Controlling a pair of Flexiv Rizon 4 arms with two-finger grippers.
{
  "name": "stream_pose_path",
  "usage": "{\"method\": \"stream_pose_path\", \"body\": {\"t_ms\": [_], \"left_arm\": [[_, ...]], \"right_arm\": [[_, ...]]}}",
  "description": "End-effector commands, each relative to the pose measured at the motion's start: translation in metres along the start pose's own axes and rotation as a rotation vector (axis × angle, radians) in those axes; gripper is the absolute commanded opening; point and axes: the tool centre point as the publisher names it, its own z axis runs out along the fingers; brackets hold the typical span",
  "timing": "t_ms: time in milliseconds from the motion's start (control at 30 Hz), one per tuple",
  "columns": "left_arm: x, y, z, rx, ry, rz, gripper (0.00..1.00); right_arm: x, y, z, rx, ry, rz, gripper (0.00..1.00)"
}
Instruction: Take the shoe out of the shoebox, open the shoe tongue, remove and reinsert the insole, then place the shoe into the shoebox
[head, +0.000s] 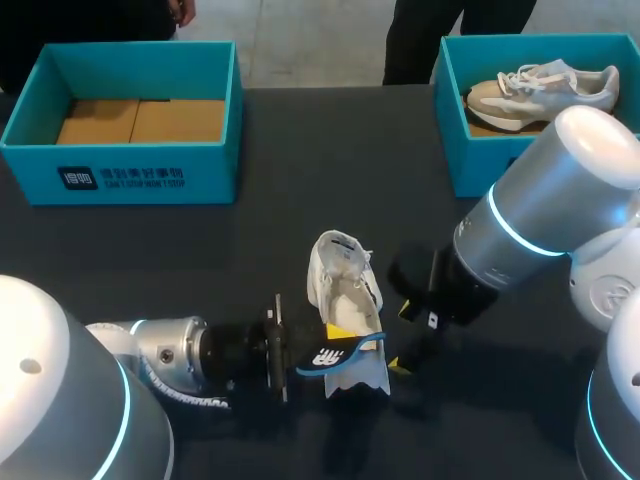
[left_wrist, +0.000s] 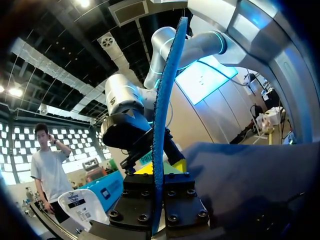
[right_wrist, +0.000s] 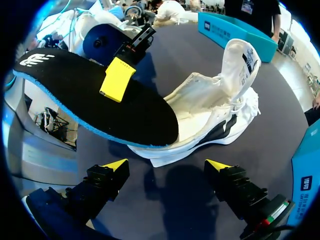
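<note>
A white shoe lies on the dark table, its tongue pulled up. My left gripper comes in from the lower left and is shut on a black insole with a blue edge, held over the shoe's near end. The left wrist view shows the insole edge-on between that gripper's fingers. From the right wrist view, the insole reaches toward the shoe's opening, with the left yellow fingertip on top of it. My right gripper stands open just right of the shoe, holding nothing.
A teal shoebox with a bare cardboard floor stands at the back left. A second teal shoebox at the back right holds another pale shoe. My right arm crosses in front of that box.
</note>
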Motion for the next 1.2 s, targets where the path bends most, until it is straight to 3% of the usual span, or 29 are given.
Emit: {"method": "stream_pose_path", "body": {"t_ms": [33,1200], "left_arm": [[0.000,0.002,0.002,-0.003,-0.001,0.000,0.00],[-0.001,0.014,-0.003,-0.055,0.014,0.013,0.00]], "right_arm": [[0.002,0.000,0.000,0.002,-0.005,0.001,1.00],[0.002,0.000,0.000,0.002,-0.005,0.001,1.00]]}}
